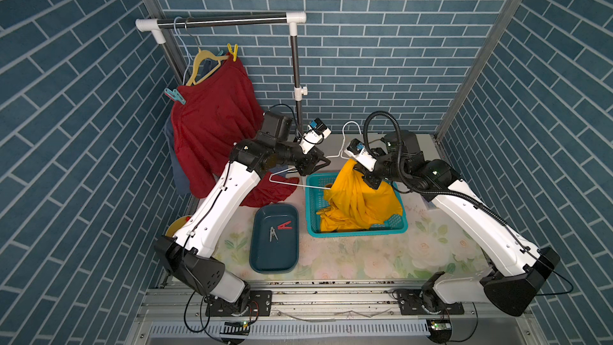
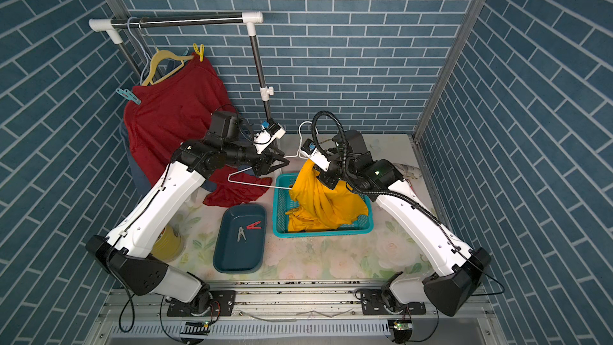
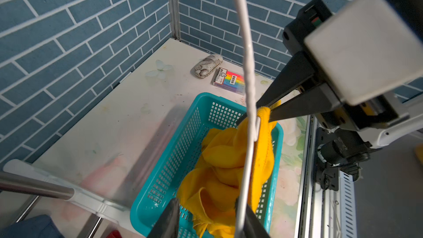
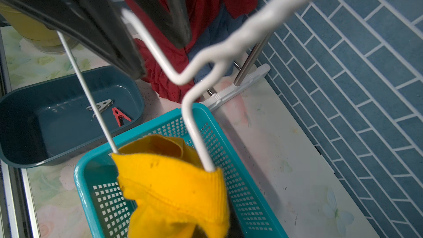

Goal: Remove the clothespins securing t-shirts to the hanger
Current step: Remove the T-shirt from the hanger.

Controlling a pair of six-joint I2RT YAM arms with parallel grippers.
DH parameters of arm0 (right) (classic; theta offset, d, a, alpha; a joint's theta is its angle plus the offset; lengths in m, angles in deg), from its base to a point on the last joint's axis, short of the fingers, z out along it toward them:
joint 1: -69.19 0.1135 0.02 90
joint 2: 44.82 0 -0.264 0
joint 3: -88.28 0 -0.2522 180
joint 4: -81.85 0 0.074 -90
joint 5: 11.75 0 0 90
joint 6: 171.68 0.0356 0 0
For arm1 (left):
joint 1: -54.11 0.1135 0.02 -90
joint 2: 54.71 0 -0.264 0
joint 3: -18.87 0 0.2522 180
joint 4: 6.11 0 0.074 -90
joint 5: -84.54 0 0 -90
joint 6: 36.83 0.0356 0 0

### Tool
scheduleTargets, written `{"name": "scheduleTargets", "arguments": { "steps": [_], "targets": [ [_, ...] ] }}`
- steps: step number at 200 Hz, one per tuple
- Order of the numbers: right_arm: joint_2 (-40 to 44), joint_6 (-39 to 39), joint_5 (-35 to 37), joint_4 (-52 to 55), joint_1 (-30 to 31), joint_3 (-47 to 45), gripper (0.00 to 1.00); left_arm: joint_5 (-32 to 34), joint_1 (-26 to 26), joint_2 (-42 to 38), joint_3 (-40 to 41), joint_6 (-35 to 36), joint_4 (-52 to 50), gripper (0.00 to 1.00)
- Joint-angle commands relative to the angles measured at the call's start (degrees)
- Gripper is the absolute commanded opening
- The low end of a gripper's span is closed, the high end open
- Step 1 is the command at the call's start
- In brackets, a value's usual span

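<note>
Right gripper [image 3: 266, 110]: closed on the collar of the orange-yellow t-shirt [image 1: 358, 200]. The shirt is held up over the teal basket [image 1: 311, 204], with its lower folds lying inside.

Left gripper [image 1: 321, 160]: jaws set apart astride the white wire hanger [image 4: 195, 131], whose wire is threaded through the held collar.

Red clothespin [image 1: 285, 226] and grey clothespin [image 1: 273, 234] are noted in the dark blue tray [image 1: 278, 255], on the bench just beside the basket.

Yellow clothespin [image 1: 233, 52] and teal clothespin [image 1: 174, 96] are clipped on the dark red t-shirt [image 1: 215, 121] at the rack [image 1: 225, 20], well apart from both grippers.
</note>
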Motion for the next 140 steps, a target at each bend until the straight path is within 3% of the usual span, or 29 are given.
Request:
{"name": "scheduleTargets", "arguments": {
  "steps": [1, 40, 103, 140],
  "targets": [
    [1.7, -1.8, 0.8, -1.0, 0.2, -0.4, 0.00, -3.3, -0.2, -0.4, -1.1, 1.6, -2.7, 0.28],
    [2.0, -1.6, 0.9, -1.1, 0.2, -0.7, 0.00, -2.6, -0.2, -2.1, -0.2, 3.0, -3.7, 0.00],
    [1.7, -1.1, -2.1, 1.0, 0.2, -0.4, 0.00, 0.3, -0.2, -7.5, 1.1, 8.8, -7.7, 0.00],
    [1.5, -1.0, -2.0, 7.0, 0.2, 1.8, 0.17, 2.6, -0.2, -9.5, 1.4, 11.2, -10.4, 0.00]
  ]
}}
